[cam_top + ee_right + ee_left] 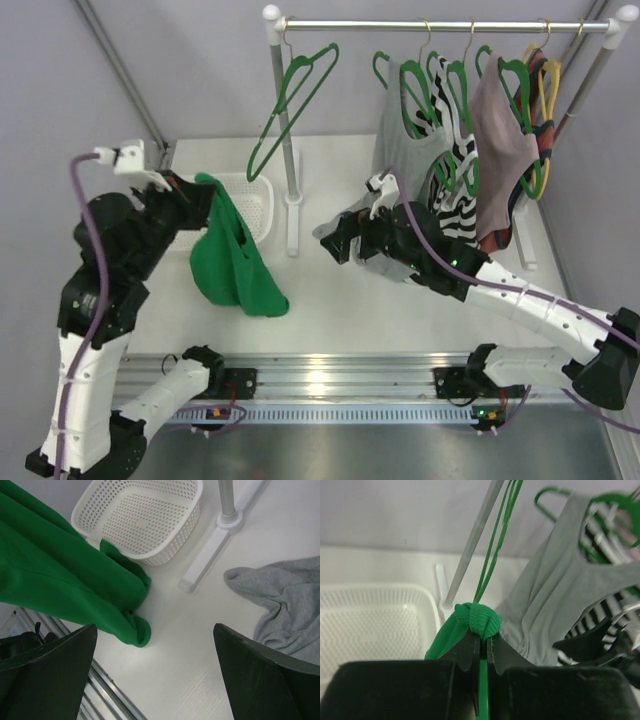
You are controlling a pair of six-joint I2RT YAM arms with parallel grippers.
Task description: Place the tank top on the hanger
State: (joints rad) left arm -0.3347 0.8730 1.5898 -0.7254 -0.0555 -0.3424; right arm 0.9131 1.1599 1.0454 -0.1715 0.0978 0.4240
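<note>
My left gripper (203,196) is shut on a bunched strap of the bright green tank top (235,262), which hangs from it with its lower end on the table. In the left wrist view the jaws (481,639) pinch the green fabric (477,619). An empty green hanger (296,98) with a gold hook hangs at the left of the rail, up and to the right of that gripper; its thin wires (494,547) rise just behind the strap. My right gripper (336,240) is open and empty over the table (155,628), right of the tank top (60,580).
A white basket (255,205) stands behind the tank top and shows in the right wrist view (145,515). The rack post and foot (292,215) stand between the arms. A grey tank top (400,130), a striped top (455,190) and other garments hang on the right.
</note>
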